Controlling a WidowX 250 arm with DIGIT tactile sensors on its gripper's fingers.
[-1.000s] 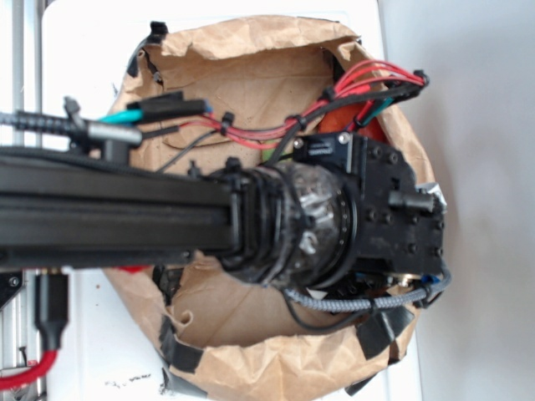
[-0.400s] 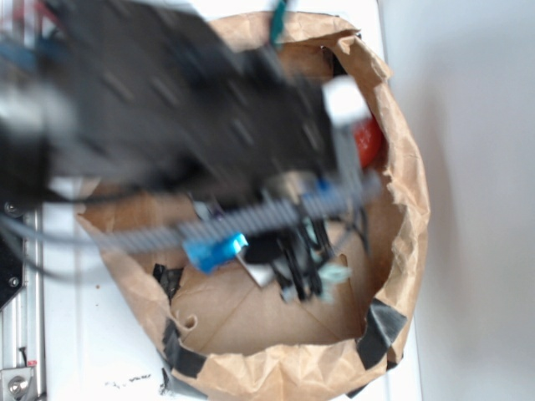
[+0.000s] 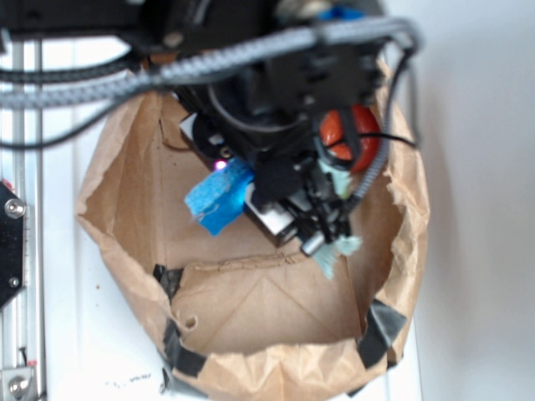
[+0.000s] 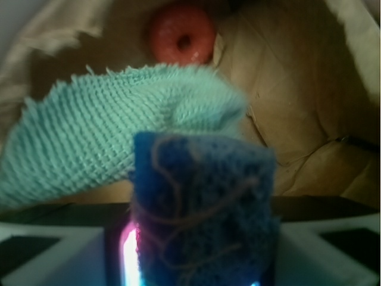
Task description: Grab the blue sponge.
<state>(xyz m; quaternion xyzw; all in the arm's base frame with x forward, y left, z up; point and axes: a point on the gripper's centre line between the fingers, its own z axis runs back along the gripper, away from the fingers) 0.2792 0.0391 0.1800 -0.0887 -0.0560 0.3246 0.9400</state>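
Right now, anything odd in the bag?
Yes. The sponge is up between the fingers with brown strands stuck across its face. The teal rag hangs bunched behind it, apparently dragged up too; its frayed end dangles at the fingers.

A robot lab bench, by the look of it.
A taped brown paper bag (image 3: 251,334) is sitting on a white tabletop (image 3: 92,334), metal rail (image 3: 25,317) running along its left edge.
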